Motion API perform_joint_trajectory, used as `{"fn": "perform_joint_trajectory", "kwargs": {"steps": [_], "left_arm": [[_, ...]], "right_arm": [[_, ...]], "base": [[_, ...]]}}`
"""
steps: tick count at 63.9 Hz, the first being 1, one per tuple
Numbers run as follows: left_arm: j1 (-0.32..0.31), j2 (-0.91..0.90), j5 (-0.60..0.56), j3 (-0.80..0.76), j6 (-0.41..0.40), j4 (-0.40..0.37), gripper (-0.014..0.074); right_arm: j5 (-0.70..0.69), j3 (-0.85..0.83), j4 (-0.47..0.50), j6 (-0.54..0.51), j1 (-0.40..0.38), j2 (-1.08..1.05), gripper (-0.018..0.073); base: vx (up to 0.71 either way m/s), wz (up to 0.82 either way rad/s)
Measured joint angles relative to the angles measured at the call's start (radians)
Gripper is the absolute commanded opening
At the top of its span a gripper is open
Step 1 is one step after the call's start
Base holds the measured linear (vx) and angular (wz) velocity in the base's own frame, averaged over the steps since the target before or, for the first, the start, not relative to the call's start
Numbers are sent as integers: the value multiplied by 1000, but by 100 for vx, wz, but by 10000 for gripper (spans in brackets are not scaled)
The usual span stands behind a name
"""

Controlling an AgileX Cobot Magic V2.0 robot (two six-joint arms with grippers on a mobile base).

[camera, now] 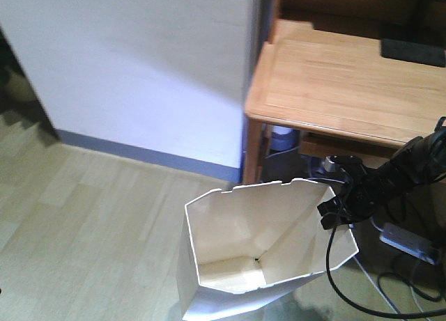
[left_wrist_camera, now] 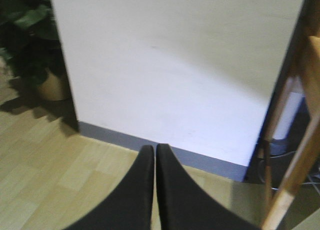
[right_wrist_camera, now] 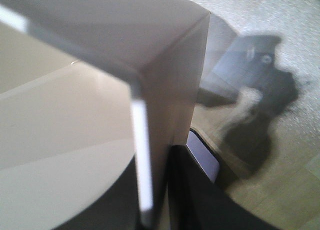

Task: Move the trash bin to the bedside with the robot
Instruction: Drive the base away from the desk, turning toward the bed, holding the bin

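Note:
The white trash bin (camera: 237, 244) is held above the wood floor at the bottom centre of the front view, with its cream inside showing. My right gripper (camera: 336, 213), on a thin black arm with cables, is shut on the bin's right rim. In the right wrist view the bin wall (right_wrist_camera: 75, 115) fills the left side and its rim edge (right_wrist_camera: 142, 155) sits between the jaws of the right gripper (right_wrist_camera: 155, 190). My left gripper (left_wrist_camera: 155, 150) is shut and empty, held above the floor and facing a white wall. The bed is out of view.
A light wooden desk (camera: 348, 77) stands at the right, just behind the bin; its leg shows in the left wrist view (left_wrist_camera: 290, 140). A white wall (camera: 139, 63) with a grey baseboard lies ahead. A power strip (camera: 408, 241) and cables lie under the desk. A potted plant (left_wrist_camera: 30, 40) stands at the left.

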Motion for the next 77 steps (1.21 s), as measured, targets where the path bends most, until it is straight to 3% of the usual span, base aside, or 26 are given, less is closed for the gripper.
{"fn": "perform_joint_trajectory", "kwargs": {"steps": [77], "left_arm": [[0, 0, 0, 0, 0, 0, -6]], "right_arm": [[5, 0, 1, 0, -1, 0, -5]], "base": [[3, 35]]}}
